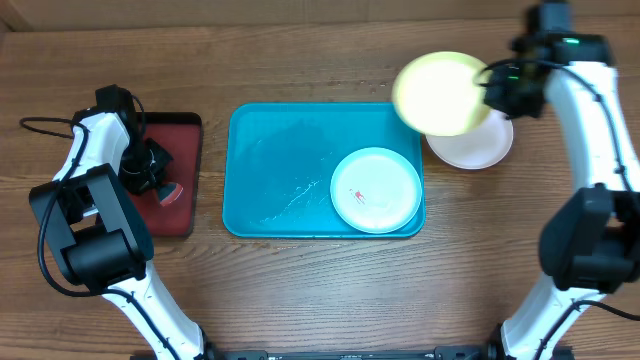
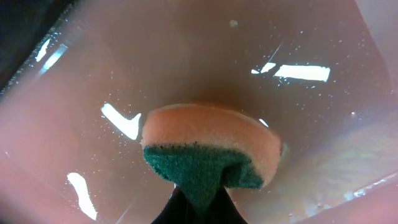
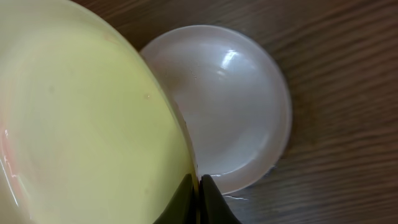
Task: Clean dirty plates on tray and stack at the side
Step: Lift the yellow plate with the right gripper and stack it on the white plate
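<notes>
Overhead | right gripper (image 1: 492,82) pinches the yellow-green plate (image 1: 440,92) by its rim, upper right, above the white plate (image 1: 480,150) | mint plate (image 1: 376,190) (red smear) on teal tray (image 1: 270,150) | left gripper (image 2: 196,208) clamps sponge (image 2: 208,134) | plates look light, stiff, slick: grip the rim

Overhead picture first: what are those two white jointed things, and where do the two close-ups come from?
Those are two robot arms at a wooden table, seen from a camera fixed above. Each arm ends in a two-finger gripper with its own small camera, and the close-ups are those views. The left gripper is shut on a sponge, orange with a green scrubbing side, over a dark red tray. The right gripper pinches the rim of a yellow-green plate, held above a white plate on the table. A pale mint plate with a red smear lies in the blue tray.
</notes>
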Motion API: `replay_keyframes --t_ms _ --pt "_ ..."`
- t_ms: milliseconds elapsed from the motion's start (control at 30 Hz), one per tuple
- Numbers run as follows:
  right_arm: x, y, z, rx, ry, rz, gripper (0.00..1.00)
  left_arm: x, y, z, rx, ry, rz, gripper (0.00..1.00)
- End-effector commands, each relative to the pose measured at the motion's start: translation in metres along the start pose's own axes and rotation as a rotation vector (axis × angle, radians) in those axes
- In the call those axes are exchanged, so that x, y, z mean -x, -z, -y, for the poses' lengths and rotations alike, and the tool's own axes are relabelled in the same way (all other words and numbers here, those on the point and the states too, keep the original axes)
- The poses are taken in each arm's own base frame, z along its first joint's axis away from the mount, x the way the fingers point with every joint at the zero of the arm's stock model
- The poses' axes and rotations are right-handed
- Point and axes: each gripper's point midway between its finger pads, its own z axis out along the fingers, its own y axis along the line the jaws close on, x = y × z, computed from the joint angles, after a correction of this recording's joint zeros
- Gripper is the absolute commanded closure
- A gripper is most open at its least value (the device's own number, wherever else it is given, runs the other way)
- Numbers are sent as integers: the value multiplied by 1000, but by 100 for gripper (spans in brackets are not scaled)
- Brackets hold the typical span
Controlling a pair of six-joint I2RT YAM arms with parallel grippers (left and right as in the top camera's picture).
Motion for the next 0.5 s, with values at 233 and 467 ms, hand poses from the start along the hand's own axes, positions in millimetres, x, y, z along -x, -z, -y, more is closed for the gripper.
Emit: replay_keyframes --t_ms 233,467 --pt "-7 -35 74 6 -189 -49 95 -7 -5 2 -28 -8 -30 96" --pt "-11 -45 57 20 -147 -49 67 -7 -5 2 -30 -8 -31 96"
